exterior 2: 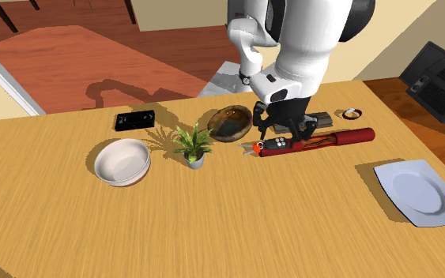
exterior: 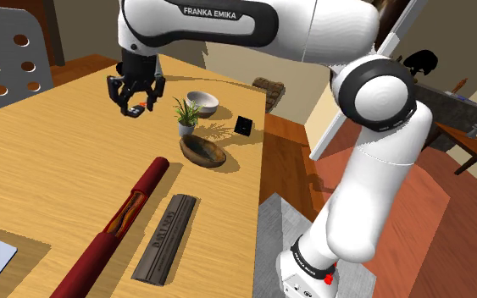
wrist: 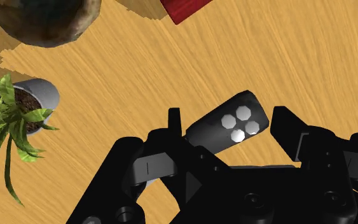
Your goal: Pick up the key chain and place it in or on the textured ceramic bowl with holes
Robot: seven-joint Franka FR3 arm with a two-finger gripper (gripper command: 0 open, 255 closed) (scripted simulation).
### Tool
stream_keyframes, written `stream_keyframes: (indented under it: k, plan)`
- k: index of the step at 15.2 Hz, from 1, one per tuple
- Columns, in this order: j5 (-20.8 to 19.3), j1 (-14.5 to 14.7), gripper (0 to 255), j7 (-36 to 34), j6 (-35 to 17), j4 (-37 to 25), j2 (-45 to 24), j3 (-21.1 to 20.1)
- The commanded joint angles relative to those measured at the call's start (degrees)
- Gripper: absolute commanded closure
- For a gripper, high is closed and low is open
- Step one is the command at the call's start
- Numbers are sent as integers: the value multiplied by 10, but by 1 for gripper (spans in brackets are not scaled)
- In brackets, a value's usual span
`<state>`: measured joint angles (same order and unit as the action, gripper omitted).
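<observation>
key chain (wrist: 231,124) clasped between gripper (wrist: 228,122) fingers, near end hidden behind gripper body; brown bowl (wrist: 44,19) partly cut off.

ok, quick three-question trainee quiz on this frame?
1. True or false: the gripper clasps the key chain.
2. What stands between the white bowl and the brown bowl? A) mug B) potted plant C) spoon
3. Fill in: the white plate lies near the second exterior view's ____ edge.
Key: 1 true; 2 B; 3 right.
</observation>
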<state>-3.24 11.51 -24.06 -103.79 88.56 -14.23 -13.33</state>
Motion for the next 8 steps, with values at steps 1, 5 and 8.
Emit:
stream_keyframes:
  k: [1,5,8]
  plan:
    - [11,-13,255,15,-13,58,46,3]
    - [33,-33,255,50,-33,166,137,14]
    - [46,-44,255,79,-40,237,201,27]
